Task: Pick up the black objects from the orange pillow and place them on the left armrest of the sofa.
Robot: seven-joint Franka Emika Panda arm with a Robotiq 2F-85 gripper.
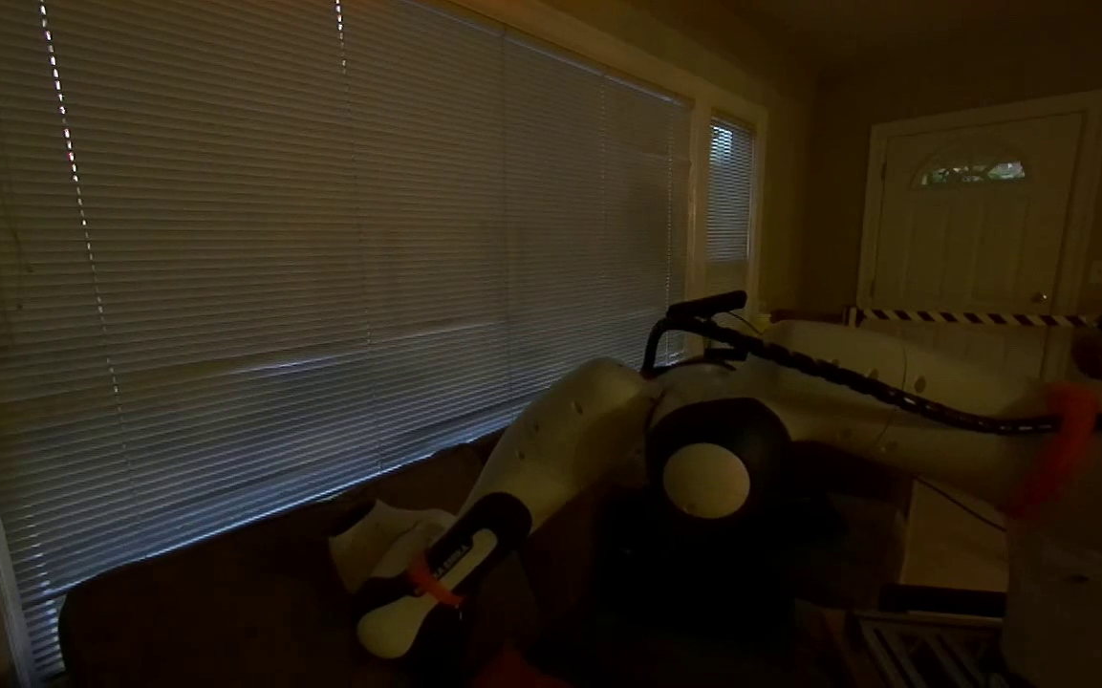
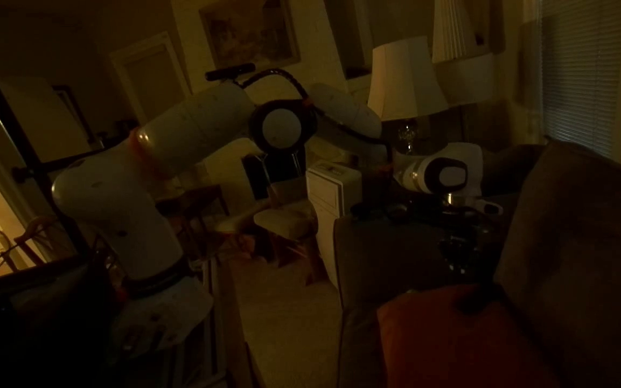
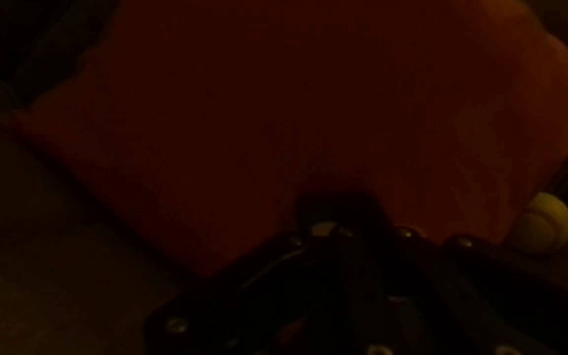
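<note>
The picture is very dark. The orange pillow (image 3: 284, 118) fills much of the wrist view; it also lies on the sofa seat in an exterior view (image 2: 450, 339). My gripper (image 3: 362, 224) points at the pillow's near part; in an exterior view it hangs over the pillow's far end (image 2: 456, 258). A dark block (image 3: 338, 204) shows at the fingertips; I cannot tell whether it is a black object or the fingertips. A dark patch (image 2: 480, 299) lies on the pillow below the gripper, possibly a black object or shadow. The sofa's back (image 2: 585, 253) rises beside it. I cannot make out the left armrest.
A yellowish ball (image 3: 542, 224) lies against the pillow's edge. The window blinds (image 1: 321, 287) run behind the sofa. A white cabinet (image 2: 326, 188), chairs (image 2: 286, 218) and a lamp (image 2: 404, 81) stand near the sofa's far end.
</note>
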